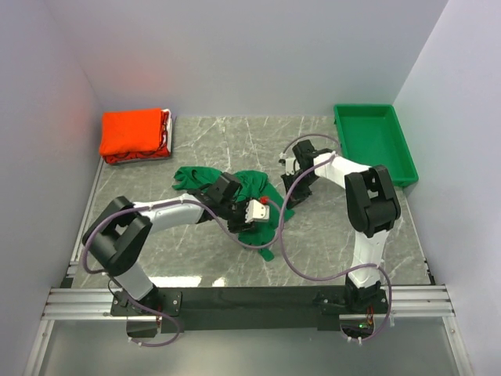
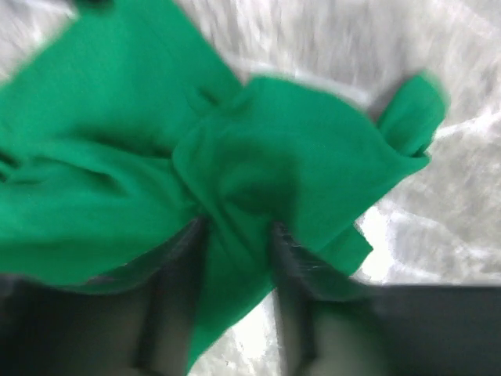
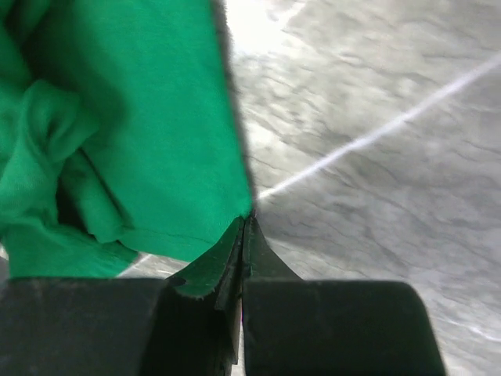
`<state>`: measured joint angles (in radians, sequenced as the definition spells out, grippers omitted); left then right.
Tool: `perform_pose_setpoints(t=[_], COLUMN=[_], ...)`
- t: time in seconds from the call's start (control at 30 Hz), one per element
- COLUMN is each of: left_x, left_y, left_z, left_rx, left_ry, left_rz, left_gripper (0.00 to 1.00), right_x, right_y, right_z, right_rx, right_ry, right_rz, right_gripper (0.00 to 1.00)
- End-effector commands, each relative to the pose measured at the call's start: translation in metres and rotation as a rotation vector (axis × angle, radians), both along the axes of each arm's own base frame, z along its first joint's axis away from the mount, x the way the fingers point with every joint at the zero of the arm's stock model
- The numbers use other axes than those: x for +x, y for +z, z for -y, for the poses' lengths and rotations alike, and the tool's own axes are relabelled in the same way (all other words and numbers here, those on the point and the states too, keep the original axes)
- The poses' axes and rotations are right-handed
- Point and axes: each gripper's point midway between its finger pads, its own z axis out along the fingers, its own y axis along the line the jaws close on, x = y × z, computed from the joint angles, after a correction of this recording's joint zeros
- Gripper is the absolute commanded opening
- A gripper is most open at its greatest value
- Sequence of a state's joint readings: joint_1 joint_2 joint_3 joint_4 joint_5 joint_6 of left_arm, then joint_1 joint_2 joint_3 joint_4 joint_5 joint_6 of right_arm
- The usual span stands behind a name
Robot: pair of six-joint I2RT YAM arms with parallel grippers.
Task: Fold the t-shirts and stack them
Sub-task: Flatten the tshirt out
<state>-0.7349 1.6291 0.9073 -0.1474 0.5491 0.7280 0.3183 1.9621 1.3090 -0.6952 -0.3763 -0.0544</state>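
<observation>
While the right gripper holds it, the single green shirt (image 1: 252, 182) lies crumpled near the middle of the table (image 1: 203, 141), a flat slab patterned like grey marble with pale veins. Its soft cloth is bunched into deep folds and ridges, with one sleeve trailing toward the near edge.

The left gripper (image 2: 235, 254) has its two dark fingers (image 2: 176, 301) part-way open, closing over a thick bunch of this cloth, and creases fan outward from the spot. That view is blurred, so finer detail cannot be made out. The right gripper (image 3: 244, 229) has its jaws pressed together on a thin hemmed edge of the same shirt, which hangs as a smooth flat panel beside looser wrinkles.

At the far left corner sits one neat pile of orange shirts (image 1: 133, 133), folded square, with a white strip along its right side. How many lie in it cannot be told. At the far right stands one rigid green tray (image 1: 344, 133), rectangular, glossy, with raised walls.
</observation>
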Motion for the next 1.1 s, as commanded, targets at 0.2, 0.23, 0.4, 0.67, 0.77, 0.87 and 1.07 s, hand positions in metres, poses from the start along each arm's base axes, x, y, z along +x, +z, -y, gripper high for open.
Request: perform_pose_setpoints(t=[0.2,0.23,0.4,0.67,0.77,0.87,1.07], left_x=[-0.012,-0.022,-0.103,-0.16,-0.135,-0.071,0.078], left_y=[0.066,0.076,0.032,0.007,0.018,0.048,0.087], left_z=[-0.069,-0.082,-0.17,-0.227,-0.21,-0.198,-0.211], left_rx=[-0.025,-0.01,0.265,0.435,0.378,0.27,0.037], left_ry=[-0.001,-0.06,-0.211,-0.398,-0.256,0.006,0.47], left_rz=[-0.043,0.023,-0.097,-0.206,-0.181,-0.136,-0.275], left_gripper=[0.01,0.01,0.01,0.07,0.33,0.5,0.64], right_x=[0.032,0.035,0.047,0.078,0.075,0.065,0.053], right_y=[0.045,0.049,0.064,0.081,0.082,0.079,0.068], right_z=[0.073,0.079,0.099,0.131,0.124,0.117,0.112], right_rx=[-0.186,-0.197,-0.272,-0.381,-0.353,-0.316,-0.302], right_ry=[-0.029,-0.031,0.004,0.039,0.081,0.122,0.169], right_rz=[0.191,0.206,0.284,0.373,0.351,0.324,0.282], right_gripper=[0.0,0.0,0.0,0.0,0.0,0.0,0.0])
